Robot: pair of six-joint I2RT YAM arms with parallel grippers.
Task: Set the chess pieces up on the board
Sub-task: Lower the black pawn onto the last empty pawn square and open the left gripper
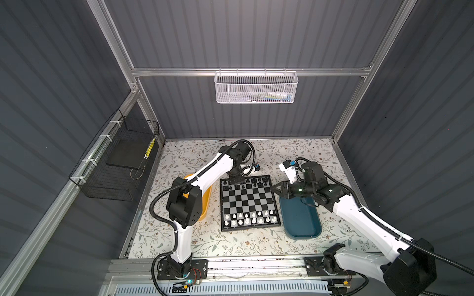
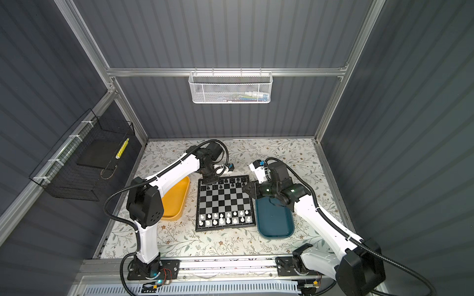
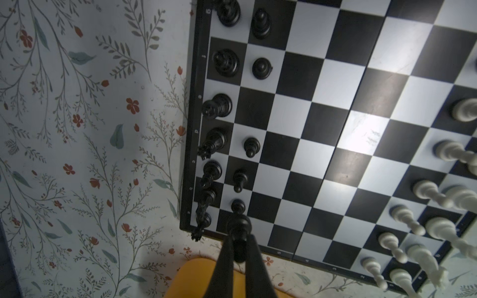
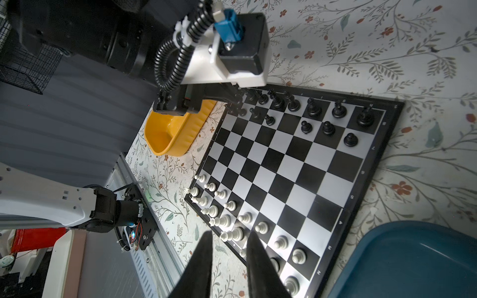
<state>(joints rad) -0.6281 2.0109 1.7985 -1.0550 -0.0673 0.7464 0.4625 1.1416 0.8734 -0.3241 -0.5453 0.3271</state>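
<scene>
Board point(image 1: 248, 202) appeared nearly set — one black-pawn square point(image 3: 254, 109) vacant | left fingers point(image 3: 222, 271) clamped black pawn point(image 3: 238, 227) | right fingers point(image 4: 200, 268) narrow, empty.

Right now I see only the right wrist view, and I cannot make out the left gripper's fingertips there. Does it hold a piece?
Observer: Yes. The left wrist view shows the left gripper shut on a black pawn.
Operator: Where exactly?
Observer: In the air, above the black pieces' end of the board, on the yellow tray's side.
Operator: And where is my right gripper?
Observer: Both top views show the right gripper by the board's rim near the black pieces, at the teal tray's far end.
</scene>
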